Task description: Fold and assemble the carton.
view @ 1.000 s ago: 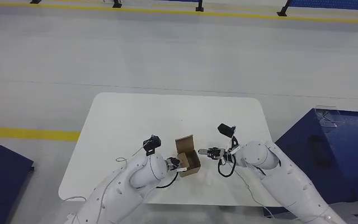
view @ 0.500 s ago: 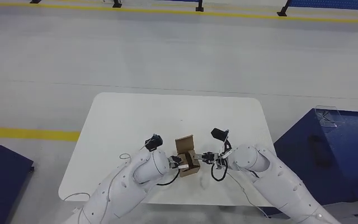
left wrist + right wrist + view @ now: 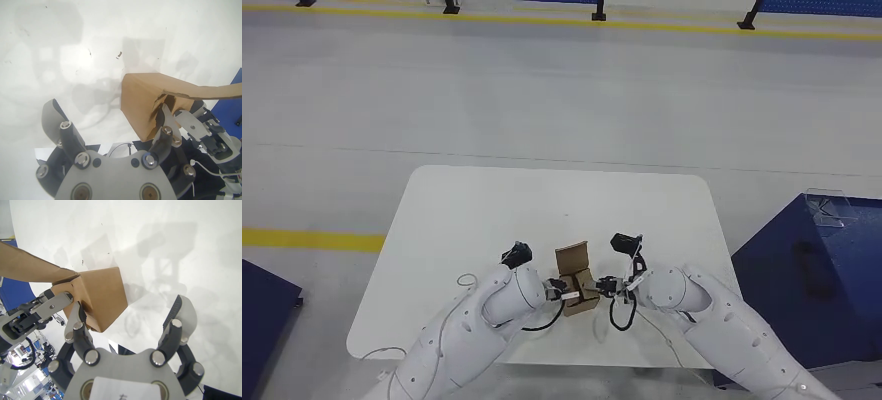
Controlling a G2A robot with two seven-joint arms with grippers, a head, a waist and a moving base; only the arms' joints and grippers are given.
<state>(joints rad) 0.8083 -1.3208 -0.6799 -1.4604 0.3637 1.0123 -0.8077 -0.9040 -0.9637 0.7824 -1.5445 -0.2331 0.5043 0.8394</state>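
A small brown carton (image 3: pixel 577 281) stands near the front of the white table (image 3: pixel 472 220), its lid flap (image 3: pixel 571 256) upright at the back. My left gripper (image 3: pixel 562 291) is at its left side and open. In the left wrist view one of the fingers (image 3: pixel 167 113) of this gripper (image 3: pixel 107 113) pokes into a torn side flap of the carton (image 3: pixel 140 98). My right gripper (image 3: pixel 606 287) is at the right side, also open. In the right wrist view one of the fingers (image 3: pixel 75 311) of that gripper (image 3: pixel 128 311) presses on the carton's right side flap.
A dark blue box (image 3: pixel 812 270) stands off the table's right edge and another blue object (image 3: pixel 262 300) off its left. The table's front edge (image 3: pixel 572 360) is close behind both grippers. The far half of the table is bare.
My right gripper has moved left up to the carton, and its finger now touches it. The left gripper edged in closer on its side. The carton stayed in place.
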